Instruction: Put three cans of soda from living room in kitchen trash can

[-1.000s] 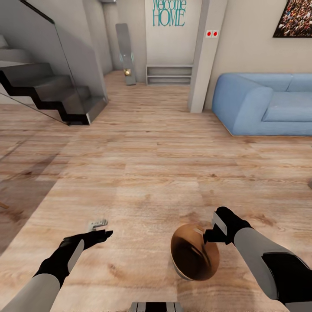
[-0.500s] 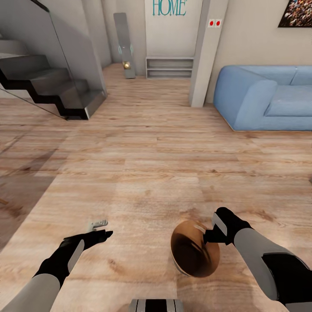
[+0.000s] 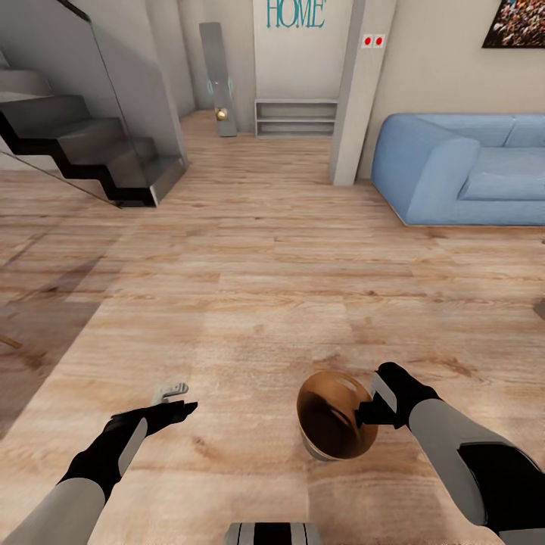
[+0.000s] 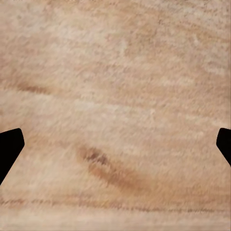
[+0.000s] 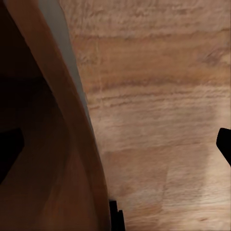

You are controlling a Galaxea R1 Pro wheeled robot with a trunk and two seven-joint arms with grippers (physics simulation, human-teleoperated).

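The tash can [image 3: 333,416] is a small round bin, glossy brown inside and grey outside, low over the wood floor at the head view's lower right, mouth turned up toward the camera. My right gripper [image 3: 371,412] is at its rim, open. In the right wrist view the bin's wall [image 5: 48,144] runs between the fingers of the right gripper [image 5: 115,144], which stand wide apart. Whether the bin rests on the floor I cannot tell. My left gripper [image 3: 178,401] hangs open over bare planks, as the left wrist view of it [image 4: 115,144] confirms. The cans of soda are out of view.
A light blue sofa [image 3: 462,174] stands at the right. A dark staircase with a glass side [image 3: 83,151] is at the left. A white pillar [image 3: 352,98] and a low shelf [image 3: 295,119] are at the back. Wide wood floor [image 3: 257,288] lies ahead.
The bin has shifted slightly forward, its tilt little changed, beside the right gripper, which stayed put. The camera view dipped slightly. The left arm is unchanged.
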